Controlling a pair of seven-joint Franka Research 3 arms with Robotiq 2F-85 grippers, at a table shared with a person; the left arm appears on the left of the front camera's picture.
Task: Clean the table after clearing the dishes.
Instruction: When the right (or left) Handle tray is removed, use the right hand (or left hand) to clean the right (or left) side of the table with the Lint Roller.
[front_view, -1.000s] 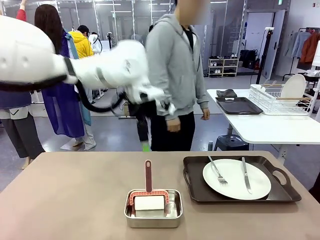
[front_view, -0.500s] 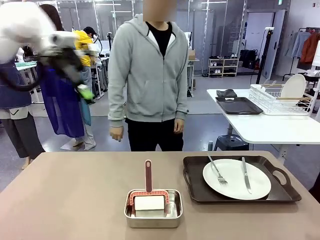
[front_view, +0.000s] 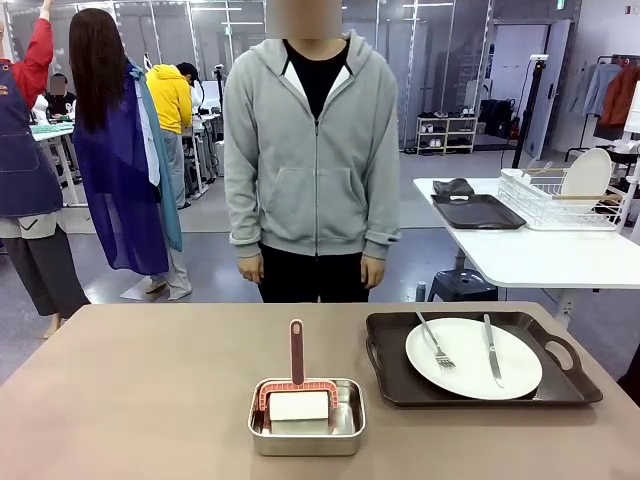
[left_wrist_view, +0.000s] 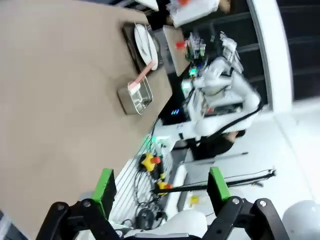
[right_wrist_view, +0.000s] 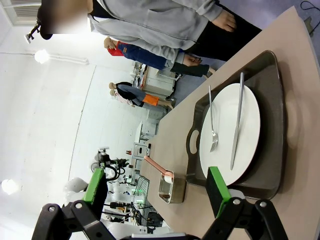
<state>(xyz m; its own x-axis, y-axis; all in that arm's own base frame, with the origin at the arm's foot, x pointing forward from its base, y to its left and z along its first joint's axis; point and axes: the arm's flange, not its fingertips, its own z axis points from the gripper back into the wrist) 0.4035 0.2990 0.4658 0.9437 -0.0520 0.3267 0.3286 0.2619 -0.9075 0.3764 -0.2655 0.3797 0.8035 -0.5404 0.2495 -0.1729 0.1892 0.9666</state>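
We are looking at a dark tray (front_view: 385, 372) sitting on the right side of the brown table (front_view: 140, 390). It is holding one white plate (front_view: 470, 372). A fork (front_view: 436, 346) and a knife (front_view: 491, 352) are lying side by side on the plate. Near the tray, to its left, a small metal pan (front_view: 306, 442) is sitting on the table. A white roller (front_view: 299, 405) is resting inside it, with its red handle pointing toward the far side.

A second ago the left arm was swinging across in front of the person (front_view: 312, 160). Now the person is standing in the middle at the far edge, with both hands hanging down. The tray and the pan are staying where they were.

The left gripper (left_wrist_view: 161, 185) is hanging well away from the pan, with its fingers spread wide and nothing between them. The right gripper (right_wrist_view: 156, 186) is spread wide too, holding nothing and facing the tray.

Behind on the right, a white table (front_view: 540, 262) is carrying a wire rack (front_view: 545, 205). Other people (front_view: 120, 150) are standing farther back on the left.
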